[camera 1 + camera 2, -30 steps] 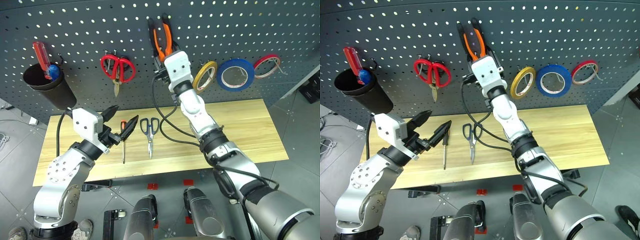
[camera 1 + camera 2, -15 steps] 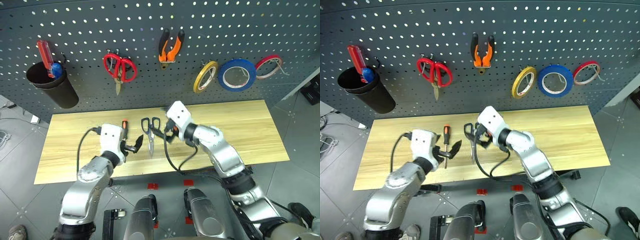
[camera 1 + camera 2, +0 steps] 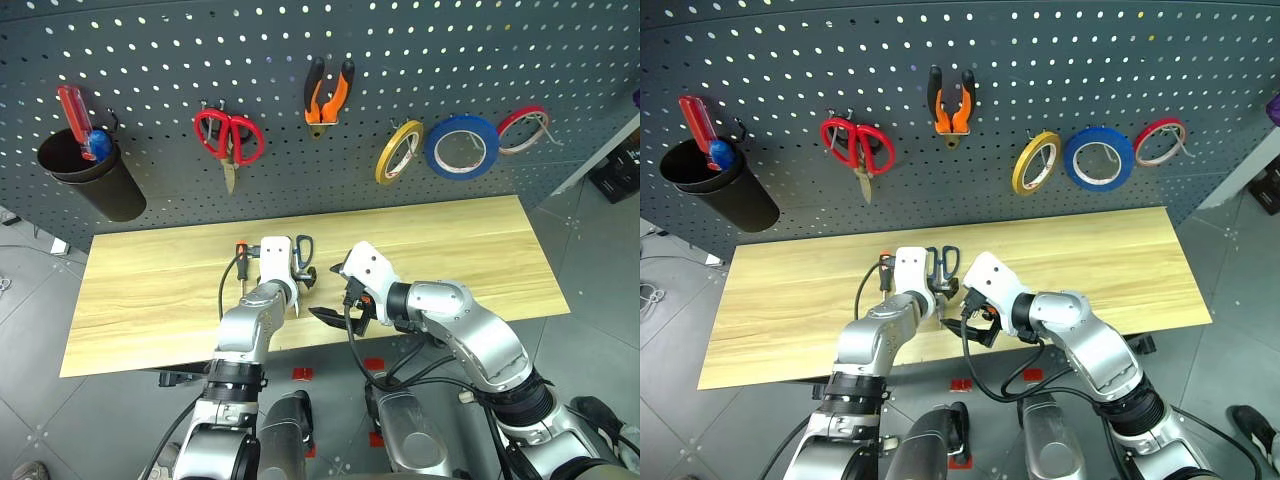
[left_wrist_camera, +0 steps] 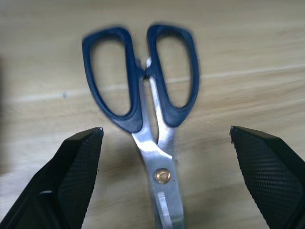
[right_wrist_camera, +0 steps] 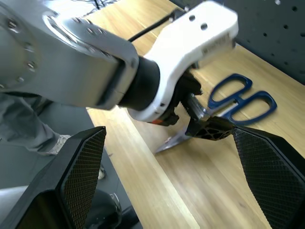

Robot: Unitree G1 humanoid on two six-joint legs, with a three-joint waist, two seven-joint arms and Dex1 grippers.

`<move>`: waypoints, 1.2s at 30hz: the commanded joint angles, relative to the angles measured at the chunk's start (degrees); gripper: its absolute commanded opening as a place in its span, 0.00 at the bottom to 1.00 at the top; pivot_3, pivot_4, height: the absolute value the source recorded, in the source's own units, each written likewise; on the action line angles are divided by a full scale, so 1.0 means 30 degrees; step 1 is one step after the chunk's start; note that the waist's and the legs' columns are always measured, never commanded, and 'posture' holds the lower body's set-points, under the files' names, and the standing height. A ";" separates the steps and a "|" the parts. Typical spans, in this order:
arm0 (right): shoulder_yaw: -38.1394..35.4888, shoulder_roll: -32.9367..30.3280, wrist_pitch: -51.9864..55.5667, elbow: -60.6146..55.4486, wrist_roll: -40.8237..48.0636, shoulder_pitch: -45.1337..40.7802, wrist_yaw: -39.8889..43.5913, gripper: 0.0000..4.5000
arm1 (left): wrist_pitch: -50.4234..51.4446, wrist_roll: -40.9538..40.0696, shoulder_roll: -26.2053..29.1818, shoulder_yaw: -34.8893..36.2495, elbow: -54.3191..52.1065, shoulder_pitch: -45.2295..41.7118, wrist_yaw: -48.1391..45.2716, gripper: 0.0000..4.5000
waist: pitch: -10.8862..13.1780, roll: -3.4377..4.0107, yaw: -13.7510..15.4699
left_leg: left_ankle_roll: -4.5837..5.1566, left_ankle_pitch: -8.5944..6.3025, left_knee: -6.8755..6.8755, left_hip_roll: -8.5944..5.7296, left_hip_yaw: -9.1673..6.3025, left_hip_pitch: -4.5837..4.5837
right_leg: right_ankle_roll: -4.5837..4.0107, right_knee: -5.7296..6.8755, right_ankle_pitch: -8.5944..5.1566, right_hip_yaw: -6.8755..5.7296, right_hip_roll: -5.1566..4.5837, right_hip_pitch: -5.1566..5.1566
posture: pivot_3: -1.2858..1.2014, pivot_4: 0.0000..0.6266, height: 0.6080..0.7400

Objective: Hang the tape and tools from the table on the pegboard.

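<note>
Scissors (image 4: pixel 157 124) between left pincer (image 4: pixel 167 143) (spread)

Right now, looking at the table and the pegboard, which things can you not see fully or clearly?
- Blue-handled scissors: blade tips cut off by the left wrist view's edge; in the eye views the left end effector covers the blades.
- Orange-and-black screwdriver: its shaft is hidden behind the left arm in the eye views.
- Red-handled screwdriver: its lower part is hidden inside the black cup.
</note>
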 commanded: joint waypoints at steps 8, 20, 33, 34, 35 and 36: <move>-0.1556 0.0429 0.1460 -0.0408 0.1610 -0.0651 -0.0574 1.00 | -0.0947 0.0924 -0.0712 0.0150 0.2698 -0.0863 0.0279 0.53 | 0.0000 -0.0001 0.0015 | 0.0000 0.0007 0.0009 -0.0003 -0.0022 0.0002 | 0.0010 -0.0014 0.0012 -0.0014 -0.0001 0.0017 | 0.38 0.52 1.00; -0.1913 -0.0368 -0.0159 -0.0816 0.1578 -0.0372 -0.0990 1.00 | -0.2519 0.1903 0.0013 -0.0923 -0.1844 0.1297 -0.0846 0.13 | -0.0007 -0.0009 -0.0055 | -0.0004 0.0010 -0.0002 -0.0003 -0.0025 -0.0005 | 0.0020 -0.0052 0.0024 -0.0013 -0.0003 0.0022 | 0.38 0.50 1.00; -0.3160 -0.1549 -0.4251 -0.3745 0.4014 0.0673 0.0878 1.00 | -0.8240 0.5083 0.3946 -0.1688 -1.6074 1.0308 -0.1951 0.13 | -0.0006 -0.0010 -0.0564 | 0.0018 -0.0004 -0.0051 0.0012 -0.0028 -0.0060 | -0.0006 -0.0176 0.0040 -0.0004 -0.0003 0.0009 | 0.38 0.49 1.00; -0.3241 -0.1502 -0.4379 -0.3624 0.4043 0.0577 0.0800 1.00 | -0.8627 0.5270 0.4085 -0.1647 -1.6463 1.0578 -0.1978 0.13 | -0.0006 -0.0010 -0.0525 | 0.0020 -0.0003 -0.0054 0.0013 -0.0029 -0.0055 | -0.0016 -0.0189 0.0055 -0.0002 -0.0002 0.0020 | 0.38 0.49 1.00; -0.3335 -0.1437 -0.4493 -0.3463 0.4071 0.0492 0.0725 1.00 | -0.8857 0.5491 0.4198 -0.1626 -1.6727 1.0740 -0.1966 0.13 | -0.0006 -0.0011 -0.0482 | 0.0021 -0.0002 -0.0048 0.0013 -0.0029 -0.0050 | -0.0018 -0.0189 0.0059 -0.0003 -0.0003 0.0023 | 0.39 0.49 1.00; -0.3394 -0.1406 -0.4676 -0.3206 0.3983 0.0373 0.0664 1.00 | -0.9118 0.5693 0.4288 -0.1474 -1.7011 1.0788 -0.1915 0.13 | -0.0006 -0.0011 -0.0425 | 0.0030 0.0006 -0.0046 0.0013 -0.0029 -0.0049 | -0.0018 -0.0196 0.0078 -0.0003 -0.0003 0.0027 | 0.39 0.49 1.00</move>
